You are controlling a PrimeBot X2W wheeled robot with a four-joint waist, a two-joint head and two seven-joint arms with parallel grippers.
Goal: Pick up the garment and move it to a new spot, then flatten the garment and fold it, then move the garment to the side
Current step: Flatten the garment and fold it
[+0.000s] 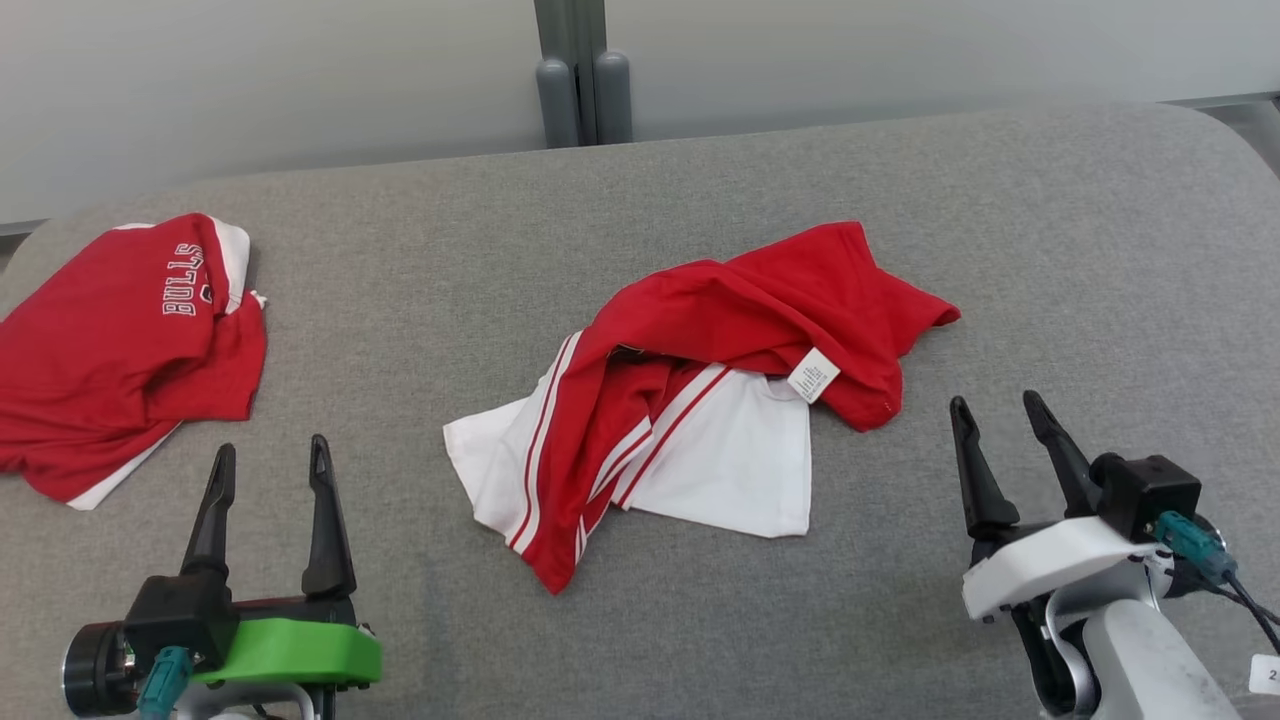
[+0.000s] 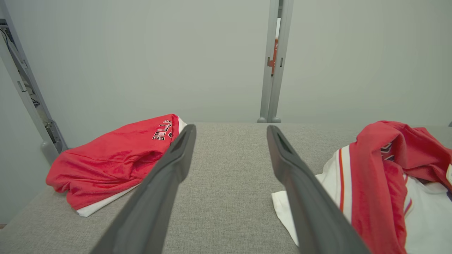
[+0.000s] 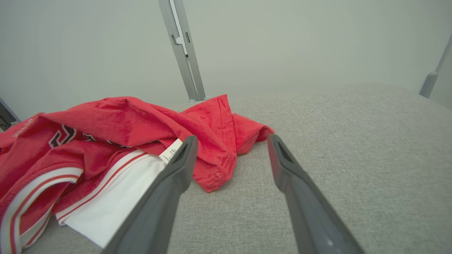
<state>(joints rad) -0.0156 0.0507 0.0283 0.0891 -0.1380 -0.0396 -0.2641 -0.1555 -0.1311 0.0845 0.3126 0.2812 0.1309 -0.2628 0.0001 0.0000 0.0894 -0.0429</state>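
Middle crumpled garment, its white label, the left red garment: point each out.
Middle crumpled garment (image 1: 740,300), head view, red upper fold.
White label (image 1: 813,375), head view, middle of the tag.
Left red garment (image 1: 100,340), head view, red top face.

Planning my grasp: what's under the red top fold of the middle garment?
Under the red fold of the middle garment, a white panel with red stripes and a care label stick out. How the fabric lies deeper beneath is covered.

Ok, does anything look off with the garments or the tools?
The middle garment lies crumpled, red over white, its label flipped outward. The left garment is bunched too. The left tool and right tool stand open, holding nothing.
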